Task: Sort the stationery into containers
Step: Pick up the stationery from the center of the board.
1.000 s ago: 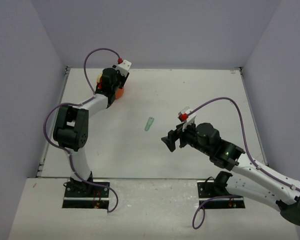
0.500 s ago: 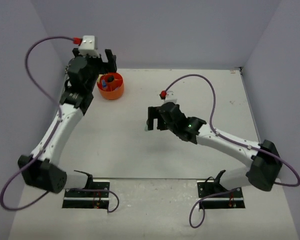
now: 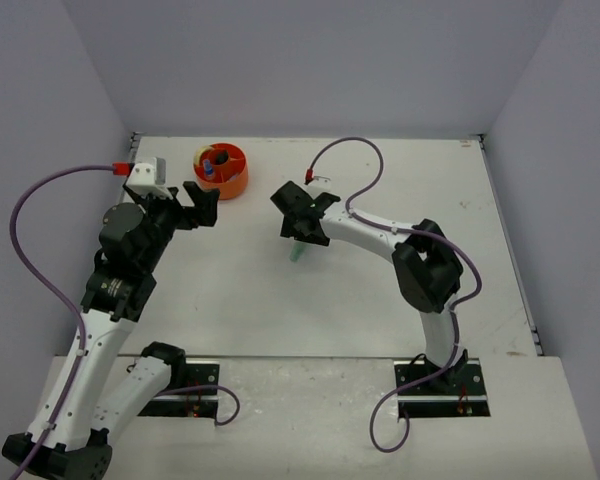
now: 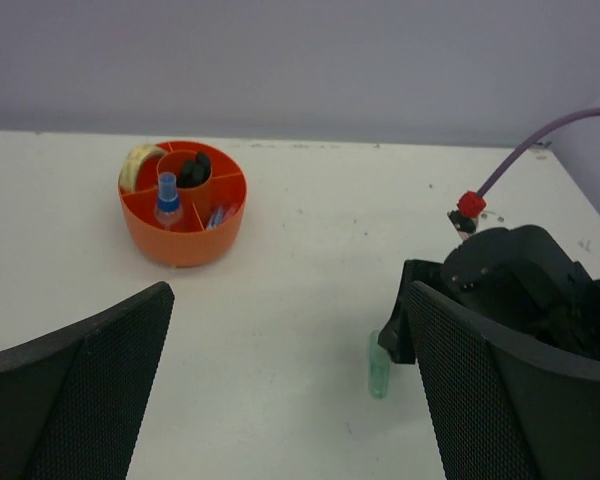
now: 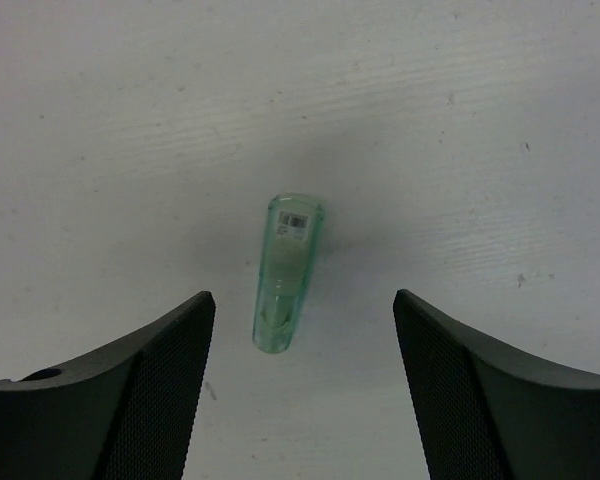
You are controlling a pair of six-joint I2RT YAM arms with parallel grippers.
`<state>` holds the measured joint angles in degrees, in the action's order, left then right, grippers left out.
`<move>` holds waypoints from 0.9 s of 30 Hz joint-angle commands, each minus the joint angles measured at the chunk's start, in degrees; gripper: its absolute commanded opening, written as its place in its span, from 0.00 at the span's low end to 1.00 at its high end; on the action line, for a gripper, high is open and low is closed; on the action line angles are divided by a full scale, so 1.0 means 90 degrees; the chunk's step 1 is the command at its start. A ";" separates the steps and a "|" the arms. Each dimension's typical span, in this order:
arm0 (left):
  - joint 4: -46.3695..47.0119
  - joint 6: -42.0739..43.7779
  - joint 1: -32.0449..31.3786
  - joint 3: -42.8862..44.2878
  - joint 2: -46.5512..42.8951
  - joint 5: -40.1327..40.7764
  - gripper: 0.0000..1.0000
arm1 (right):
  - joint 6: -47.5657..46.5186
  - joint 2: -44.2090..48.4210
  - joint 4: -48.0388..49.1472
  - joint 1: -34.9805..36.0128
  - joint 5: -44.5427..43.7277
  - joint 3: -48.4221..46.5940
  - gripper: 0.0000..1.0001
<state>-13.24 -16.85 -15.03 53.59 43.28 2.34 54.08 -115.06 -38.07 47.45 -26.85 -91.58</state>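
**A:** Where was the mint tube [image 5: 285, 272]?

**B:** It lay flat on the white table [image 3: 380, 300], well apart from the orange organiser [image 4: 180, 240]. The right gripper [image 5: 302, 298] hung over it with its jaws spread wide, gripping nothing. In the wrist view the tube lay between the two mesh-faced fingers [image 5: 150, 390] and touched neither.

**A:** Could you see all of it from above?

**B:** No. The gripper covered most of it there, and only its near green end peeked out. The small label at its wider end was too blurred to read.

**A:** And the left gripper [image 4: 288, 292]?

**B:** It was spread apart and empty as well, held above the table near the organiser. Both its fingers were cut off by the bottom edge of its own camera's picture.

**A:** What sat in the organiser?

**B:** A blue-capped bottle [image 4: 167, 195] stood upright in one outer compartment. Dark pieces [image 4: 192, 170] filled the middle one, and a beige band [image 4: 138, 165] lay at the far left rim. Something pale showed in the compartment right of the bottle, but it was too small to name. The floors of the near compartments were hidden behind the wall.
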 commanded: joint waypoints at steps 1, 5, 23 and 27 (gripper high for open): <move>-0.0510 0.0173 0.0000 0.0020 -0.0130 -0.0253 1.00 | 0.0310 -0.0358 -0.0306 -0.0077 0.0160 -0.0558 0.73; -0.0560 0.0145 -0.0001 0.0120 -0.0083 -0.0230 1.00 | 0.0415 -0.0602 -0.0380 -0.0077 0.0112 -0.0606 0.71; -0.0335 0.0066 0.0000 -0.0027 0.0142 -0.0621 1.00 | 0.0524 -0.0819 0.0099 -0.0018 0.0592 0.0070 0.36; -0.0374 0.0047 0.0000 -0.0043 0.0229 -0.0646 1.00 | 0.0464 -0.0709 0.0329 -0.0008 0.0706 0.0485 0.13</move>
<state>-17.63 -16.80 -15.03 53.28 44.74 -2.33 56.64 -123.13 -37.42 46.85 -22.84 -91.56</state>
